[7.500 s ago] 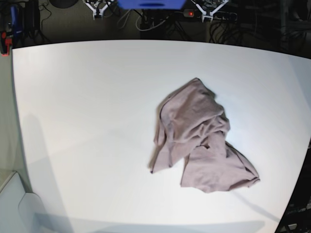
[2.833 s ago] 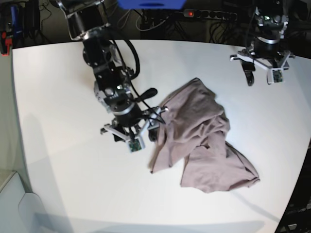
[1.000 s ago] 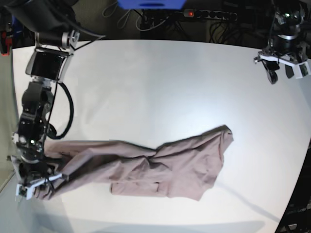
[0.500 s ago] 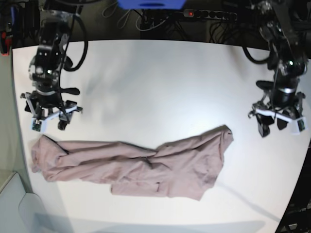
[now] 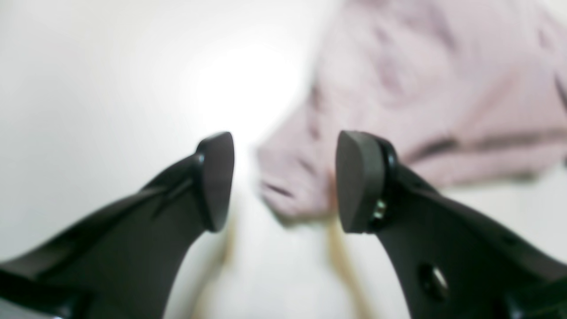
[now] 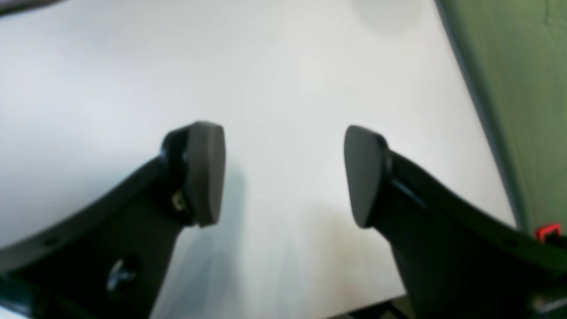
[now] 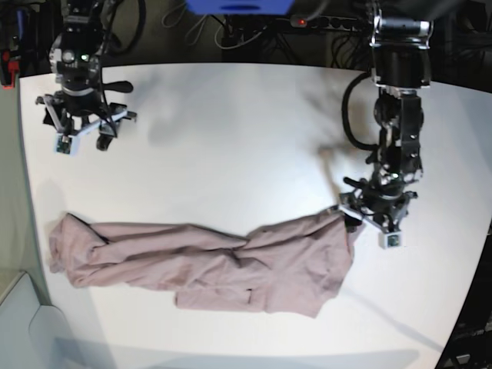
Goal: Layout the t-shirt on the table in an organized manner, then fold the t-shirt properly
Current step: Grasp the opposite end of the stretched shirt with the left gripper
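Observation:
The mauve-pink t-shirt lies crumpled in a long band across the near part of the white table, bunched at its left end. My left gripper is open and low at the shirt's upper right corner. In the left wrist view, the fingertips straddle a blurred corner of the shirt, and the gripper holds nothing. My right gripper is open and empty over bare table at the far left, well away from the shirt. It also shows in the right wrist view.
Cables and a power strip lie beyond the table's far edge, next to a blue object. A red item sits off the far left corner. The table edge and green floor are close beside my right gripper.
My left arm has moved in from the right to the shirt's upper right corner. My right arm has moved away from the shirt's left end toward the far left. The shirt stays stretched out.

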Robot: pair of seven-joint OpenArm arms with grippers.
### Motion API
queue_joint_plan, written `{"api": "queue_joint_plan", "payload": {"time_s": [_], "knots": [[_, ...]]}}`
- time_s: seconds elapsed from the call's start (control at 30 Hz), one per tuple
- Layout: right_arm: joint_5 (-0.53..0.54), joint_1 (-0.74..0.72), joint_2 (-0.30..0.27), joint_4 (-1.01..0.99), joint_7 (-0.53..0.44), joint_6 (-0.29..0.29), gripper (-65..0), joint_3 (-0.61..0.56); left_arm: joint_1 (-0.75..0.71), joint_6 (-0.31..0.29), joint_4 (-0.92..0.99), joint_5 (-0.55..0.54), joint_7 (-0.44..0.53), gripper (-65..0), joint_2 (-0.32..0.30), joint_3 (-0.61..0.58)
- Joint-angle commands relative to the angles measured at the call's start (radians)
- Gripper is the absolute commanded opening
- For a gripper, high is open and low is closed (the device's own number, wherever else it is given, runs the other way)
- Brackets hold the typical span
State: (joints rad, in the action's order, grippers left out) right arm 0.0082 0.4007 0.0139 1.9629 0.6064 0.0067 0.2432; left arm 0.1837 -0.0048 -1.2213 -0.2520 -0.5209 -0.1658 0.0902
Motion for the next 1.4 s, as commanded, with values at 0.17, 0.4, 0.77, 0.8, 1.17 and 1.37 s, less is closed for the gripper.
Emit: {"api": "queue_joint_plan", "payload": {"time_s": [0.17, 0.4, 0.77, 0.8, 1.17, 1.37], "knots": [[-0.001, 0.016, -0.007, 0.020, -0.026, 0.002, -22.7, 0.003, 0.047, 0.001, 0.108, 0.000, 0.083, -29.5, -0.001, -0.037], [-0.001, 0.011, -0.007, 0.019, -0.026, 0.002, -22.7, 0.003, 0.012, -0.002, 0.011, -0.011, 0.055, -52.8, -0.011, -0.083], [-0.001, -0.042, -0.007, 0.013, -0.024, 0.002, -22.7, 0.000, -0.099, -0.001, -0.610, -0.017, -0.164, -64.6, 0.001, 0.041], [-0.001, -0.049, -0.007, 0.011, -0.024, 0.002, -22.7, 0.000, -0.115, -0.001, -0.667, -0.037, -0.172, -64.6, 0.001, 0.041], [-0.001, -0.101, -0.013, 0.003, -0.021, 0.002, -22.7, -0.058, -0.086, 0.007, -0.506, -0.083, -0.203, -64.6, 0.024, 0.099], [-0.001, -0.102, -0.027, 0.003, -0.023, 0.002, -22.7, -0.101, -0.006, -0.001, -0.315, -0.152, -0.203, -64.6, 0.028, 0.239]]}}
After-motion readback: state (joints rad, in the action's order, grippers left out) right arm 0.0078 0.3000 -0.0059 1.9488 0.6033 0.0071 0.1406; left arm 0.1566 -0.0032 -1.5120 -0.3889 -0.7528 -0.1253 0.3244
